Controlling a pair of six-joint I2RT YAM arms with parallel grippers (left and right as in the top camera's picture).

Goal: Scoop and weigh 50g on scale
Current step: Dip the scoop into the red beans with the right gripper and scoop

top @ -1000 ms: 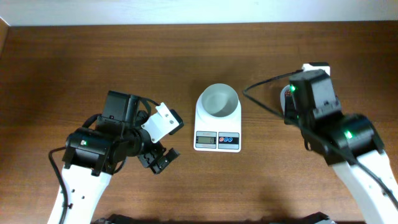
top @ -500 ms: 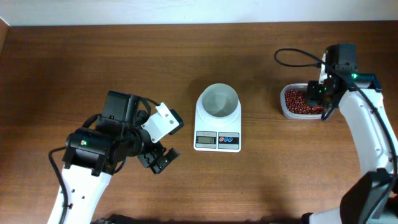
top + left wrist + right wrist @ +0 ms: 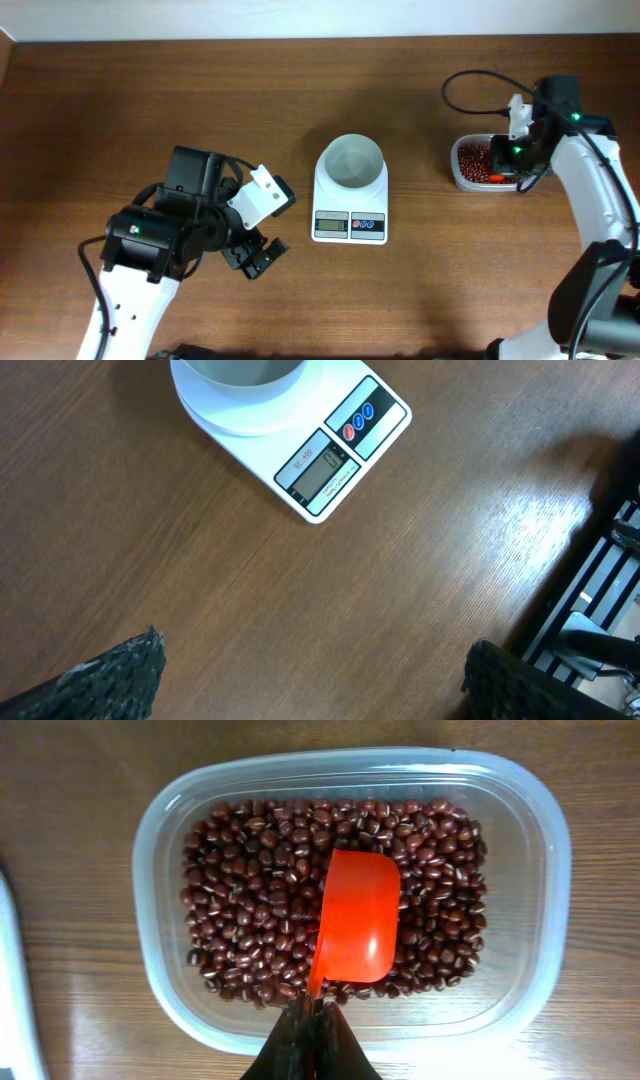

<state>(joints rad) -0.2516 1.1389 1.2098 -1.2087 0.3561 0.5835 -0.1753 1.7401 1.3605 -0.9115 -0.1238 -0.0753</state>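
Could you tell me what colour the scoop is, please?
Bright orange-red; the scoop shows best in the right wrist view.

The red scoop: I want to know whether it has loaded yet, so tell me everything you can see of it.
The scoop looks like smooth orange-red plastic: a squarish, round-cornered bowl on a thin handle, which the right gripper is shut on. The bowl sits over the red-brown beans in the clear tub, its visible face bare of beans. Whether it touches them is unclear.
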